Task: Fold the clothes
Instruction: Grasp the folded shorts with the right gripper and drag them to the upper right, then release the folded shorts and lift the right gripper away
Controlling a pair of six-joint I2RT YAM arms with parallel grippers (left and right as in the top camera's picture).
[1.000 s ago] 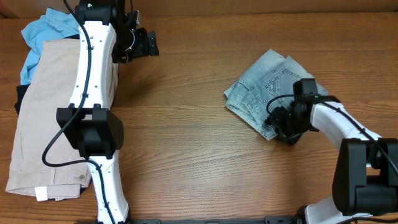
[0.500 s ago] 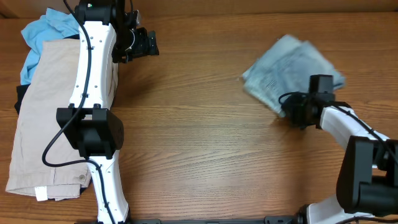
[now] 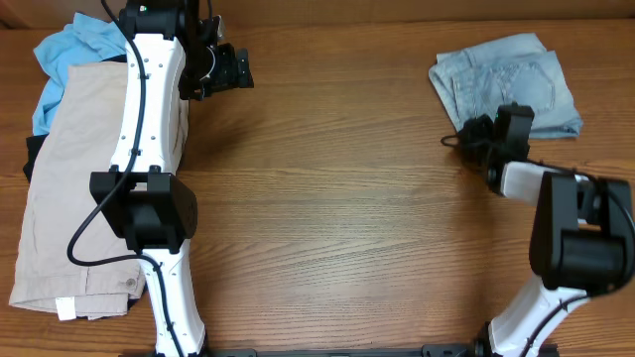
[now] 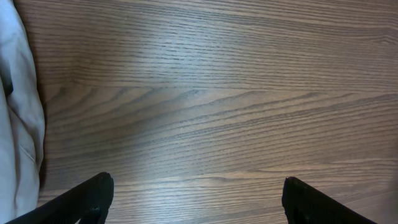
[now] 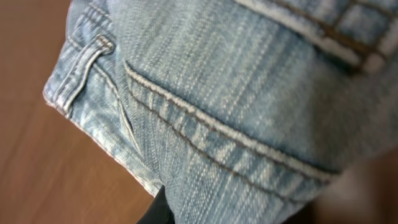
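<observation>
One right gripper point(image 3: 472, 135), outstretched, touching denim shorts point(image 3: 511, 79)

Denim shorts point(image 3: 508, 81) at back right of table point(image 3: 327, 218), garment pile point(image 3: 74, 188) along left edge

A brown wood-grain worktop point(image 3: 327, 198) fills nearly the whole overhead view, its grain running side to side in long, wavy bands. Along the far edge a paler tan strip point(image 3: 417, 8) borders the wood; what it belongs to cannot be told. At the near edge a dark bar point(image 3: 347, 351) crosses the bottom of the frame. Light falls evenly from above, leaving only soft, short shadows on the surface. Seen from the left wrist camera, the worktop point(image 4: 217, 106) shows darker streaks through the grain and a faint sheen low in the frame. In the right wrist view, a blurred patch of the same brown wood point(image 5: 31, 162) appears at the left.
</observation>
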